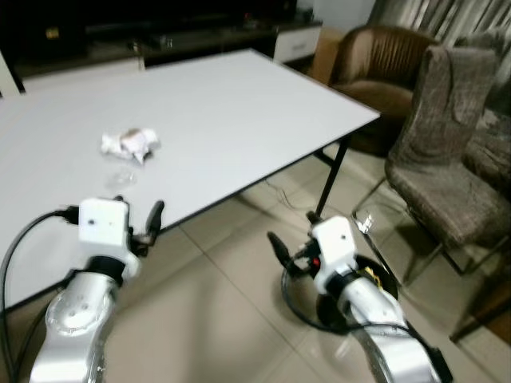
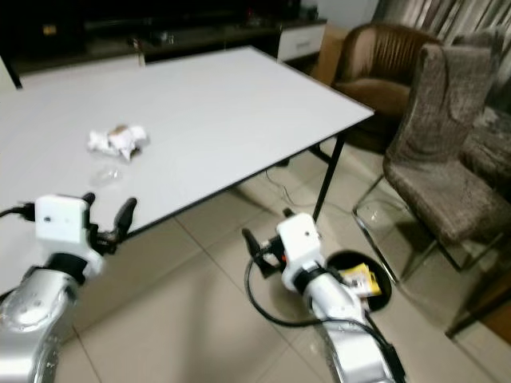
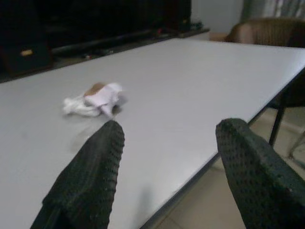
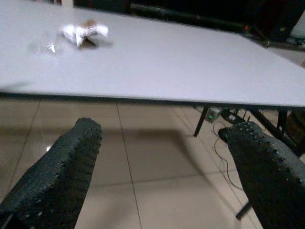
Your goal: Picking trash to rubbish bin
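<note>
White crumpled paper trash (image 1: 129, 144) lies on the flat white table (image 1: 239, 112), no writing readable. We hold our left gripper (image 3: 167, 157) over the near edge, fingers apart; our right gripper (image 4: 162, 176), spread too, hangs above the tiled floor (image 1: 215, 311) near the round black bin (image 2: 363, 287).

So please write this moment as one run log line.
left gripper: open, at table edge | right gripper: open, above floor | crumpled trash: on table | bin: floor

A white table (image 1: 239, 104) stands on a tiled floor (image 1: 231, 319). On the table lies a crumpled wrapper (image 1: 129, 144), with a clear plastic scrap (image 1: 124, 176) just beside it, nearer the table's edge.
</note>
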